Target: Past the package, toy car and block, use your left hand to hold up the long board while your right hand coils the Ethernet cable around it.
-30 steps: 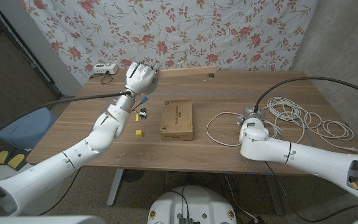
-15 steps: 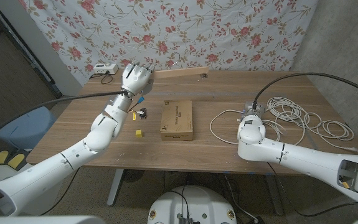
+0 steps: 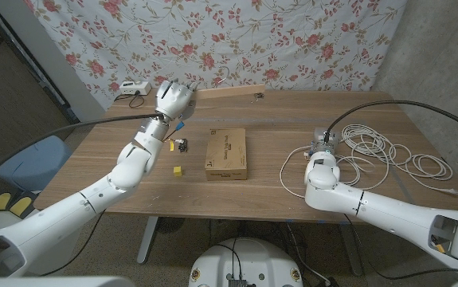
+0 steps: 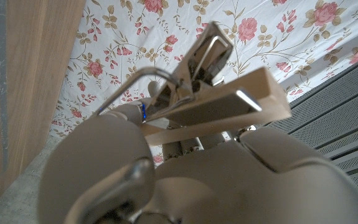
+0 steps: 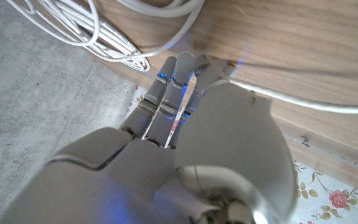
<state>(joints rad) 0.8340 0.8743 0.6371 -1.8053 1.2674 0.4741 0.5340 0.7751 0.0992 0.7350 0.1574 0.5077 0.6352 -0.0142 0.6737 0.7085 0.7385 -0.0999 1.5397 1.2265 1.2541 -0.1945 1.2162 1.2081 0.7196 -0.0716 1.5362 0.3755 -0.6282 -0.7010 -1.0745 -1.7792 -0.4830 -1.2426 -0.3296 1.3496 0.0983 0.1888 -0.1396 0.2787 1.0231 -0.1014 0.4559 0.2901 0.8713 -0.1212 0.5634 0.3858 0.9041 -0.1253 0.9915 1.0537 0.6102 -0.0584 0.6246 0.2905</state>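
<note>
My left hand (image 3: pixel 173 99) grips one end of the long wooden board (image 3: pixel 225 90) at the table's far left. The board runs right along the far edge, with a metal clip (image 3: pixel 256 96) at its other end. In the left wrist view the board (image 4: pixel 228 102) and clip (image 4: pixel 197 59) stick out past my fingers. My right hand (image 3: pixel 322 162) sits at the table's right, where the white Ethernet cable (image 3: pixel 388 150) passes under its thumb (image 5: pixel 228 118) and loops on to a loose coil. The package (image 3: pixel 226 154), toy car (image 3: pixel 182 145) and yellow block (image 3: pixel 178 170) lie between the two hands.
A white box with a cord (image 3: pixel 133 87) stands at the back left corner. Floral cloth (image 3: pixel 236 40) hangs just behind the table. The cable's coil spreads toward the right edge of the table (image 3: pixel 432 167). A small blue item (image 3: pixel 182 125) lies near my left wrist.
The board's clip end has slid left along the far edge as my left hand drew back. The cable loop left of my right hand has been pulled in to the right.
</note>
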